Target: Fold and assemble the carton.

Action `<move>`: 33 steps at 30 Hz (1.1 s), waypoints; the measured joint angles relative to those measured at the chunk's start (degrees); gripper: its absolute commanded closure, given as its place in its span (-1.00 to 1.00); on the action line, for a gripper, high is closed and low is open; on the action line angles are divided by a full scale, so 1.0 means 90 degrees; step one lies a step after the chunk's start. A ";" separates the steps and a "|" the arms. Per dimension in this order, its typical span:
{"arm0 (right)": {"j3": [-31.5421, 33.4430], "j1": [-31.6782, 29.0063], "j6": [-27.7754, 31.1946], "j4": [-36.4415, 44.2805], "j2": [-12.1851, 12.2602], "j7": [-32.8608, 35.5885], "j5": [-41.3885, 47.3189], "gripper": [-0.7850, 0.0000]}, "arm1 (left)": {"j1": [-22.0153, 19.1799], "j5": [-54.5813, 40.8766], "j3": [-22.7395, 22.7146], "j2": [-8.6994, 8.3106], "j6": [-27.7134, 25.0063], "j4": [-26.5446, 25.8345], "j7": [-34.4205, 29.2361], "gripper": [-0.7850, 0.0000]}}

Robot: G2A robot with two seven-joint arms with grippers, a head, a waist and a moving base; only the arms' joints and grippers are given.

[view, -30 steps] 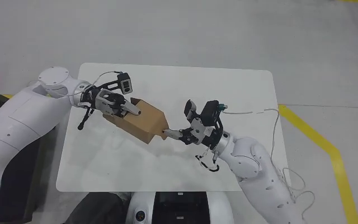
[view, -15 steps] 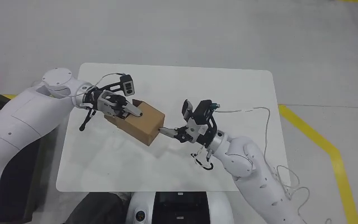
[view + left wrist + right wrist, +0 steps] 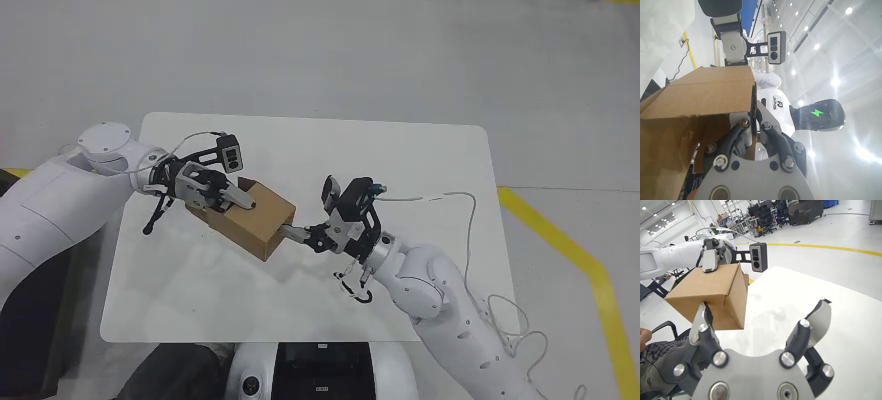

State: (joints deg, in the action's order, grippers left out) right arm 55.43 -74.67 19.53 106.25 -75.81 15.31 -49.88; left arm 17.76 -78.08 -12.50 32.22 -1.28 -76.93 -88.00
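**A:** Where is the carton?

**B:** Over the left half of the white table, between the two arms. It is a brown cardboard box, turned at a slant to the table's edges. One end points at the left arm and the other at the right arm.

**A:** Does it rest on the table?

**B:** No. It is held up in the air, with its lowest corner well clear of the tabletop.

**A:** What about the left gripper?

**B:** It is clamped on the carton. In the left wrist view its fingers stand on either side of one cardboard wall at the box's open end, pressed together on it. You can see into the box there, with a loose flap hanging beside the gripper. From the right wrist view, one finger lies on the outside of the box's upper edge.

**A:** And the right gripper?

**B:** Its fingers are spread wide apart and hold nothing. The tip of one finger touches the end face of the carton that points toward this arm, high up, just under its top edge. The other finger hangs over bare tabletop, well apart from the box.

**A:** How does that near end look?

**B:** Its flaps are folded in, so the end looks closed.
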 measured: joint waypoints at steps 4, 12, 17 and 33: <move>-0.0029 0.0019 -0.0050 -0.0007 -0.0012 -0.0064 0.0058 -1.00 | -0.0029 -0.0041 0.0047 -0.0002 -0.0021 0.0001 0.0000 1.00; -0.0006 -0.0012 -0.0080 0.0021 -0.0010 -0.0106 0.0093 -1.00 | -0.0093 -0.0047 0.0125 -0.0010 -0.0078 0.0056 0.0000 1.00; 0.0213 -0.0271 -0.0067 0.0204 0.0050 -0.0097 0.0060 -1.00 | -0.0141 0.0077 0.0153 -0.0007 -0.0229 0.0308 0.0000 1.00; 0.0574 -0.0783 0.0896 0.0600 0.0192 0.0132 0.1203 -1.00 | -0.0409 0.2238 0.0013 0.0242 -0.1616 0.1155 0.0394 1.00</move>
State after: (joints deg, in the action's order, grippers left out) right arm 60.59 -81.72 27.59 111.66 -74.07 16.49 -39.06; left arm 14.07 -57.94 -12.39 34.41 -15.82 -66.54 -84.45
